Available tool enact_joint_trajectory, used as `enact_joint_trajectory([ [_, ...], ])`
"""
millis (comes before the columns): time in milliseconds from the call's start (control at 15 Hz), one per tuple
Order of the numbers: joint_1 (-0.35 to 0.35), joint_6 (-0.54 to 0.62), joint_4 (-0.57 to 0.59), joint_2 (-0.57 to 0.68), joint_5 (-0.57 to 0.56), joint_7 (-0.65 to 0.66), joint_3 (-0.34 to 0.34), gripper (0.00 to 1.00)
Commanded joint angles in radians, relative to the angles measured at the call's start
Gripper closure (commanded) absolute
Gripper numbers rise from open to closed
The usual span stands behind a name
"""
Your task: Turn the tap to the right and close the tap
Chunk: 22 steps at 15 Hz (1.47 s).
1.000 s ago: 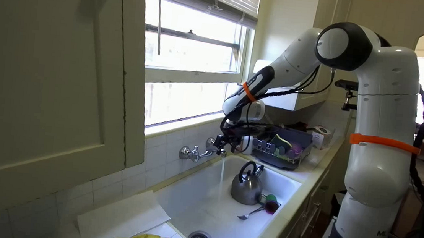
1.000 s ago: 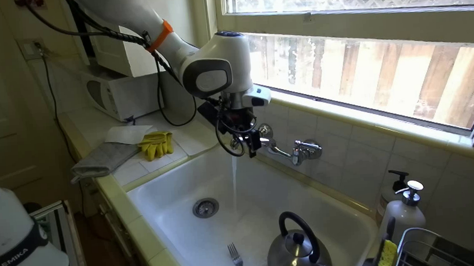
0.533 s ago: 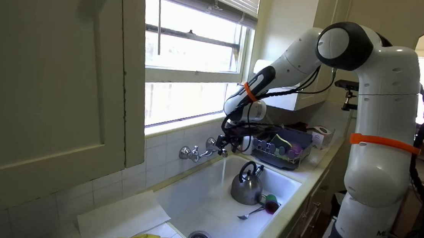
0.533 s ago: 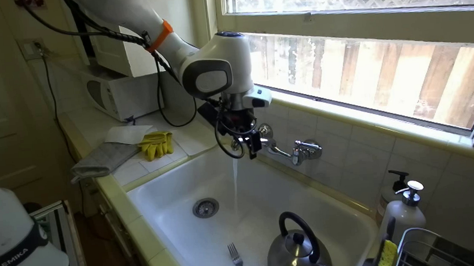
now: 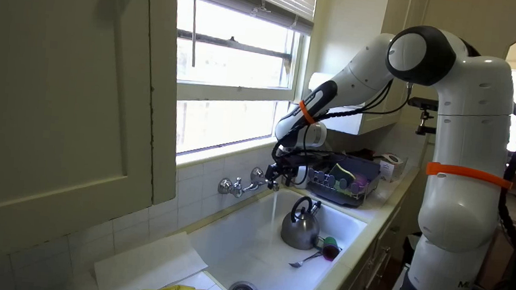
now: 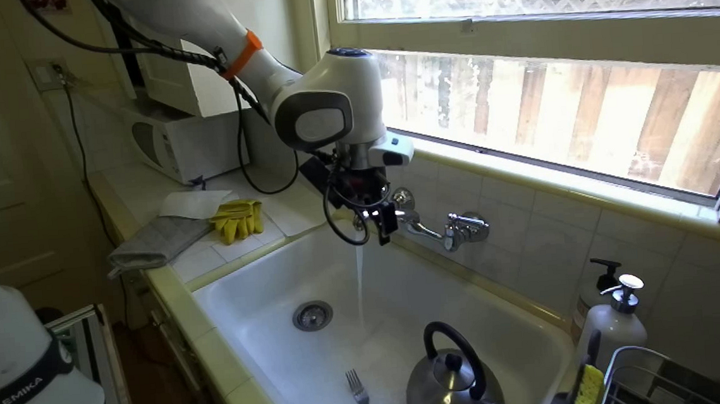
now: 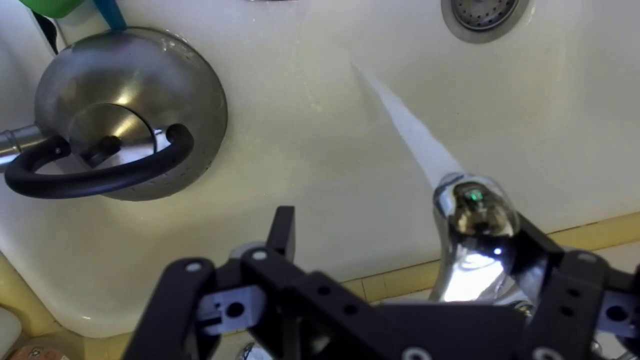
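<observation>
The chrome tap is on the tiled wall above the sink. In an exterior view its near knob handle [image 5: 237, 187] shows beside the spout; in an exterior view a handle [image 6: 460, 230] shows right of my gripper. Water runs from the spout into the sink. My black gripper [image 5: 278, 177] is at the spout, also seen in an exterior view [image 6: 383, 222]. In the wrist view my gripper [image 7: 407, 232] has its fingers wide apart, with the spout [image 7: 475, 240] between them, close against the right finger; contact is unclear. The left finger is apart from it.
A steel kettle [image 7: 135, 95] with a dark handle stands in the white sink [image 5: 236, 236]. A fork [image 6: 359, 392] and cups [image 5: 330, 249] lie near it. A dish rack [image 5: 343, 185], soap bottles [image 6: 613, 330], yellow gloves [image 6: 236, 220] and the window wall surround the sink.
My gripper has moved slightly right in both exterior views. The spout's end and the water stream have shifted slightly the same way. The water keeps running.
</observation>
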Motion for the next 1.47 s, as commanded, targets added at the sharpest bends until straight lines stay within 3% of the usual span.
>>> enact_joint_trajectory([
  [0, -0.025, -0.027, -0.039, -0.033, -0.033, -0.022, -0.020, 0.00],
  [1400, -0.035, -0.032, -0.052, -0.042, -0.050, -0.025, -0.041, 0.00],
])
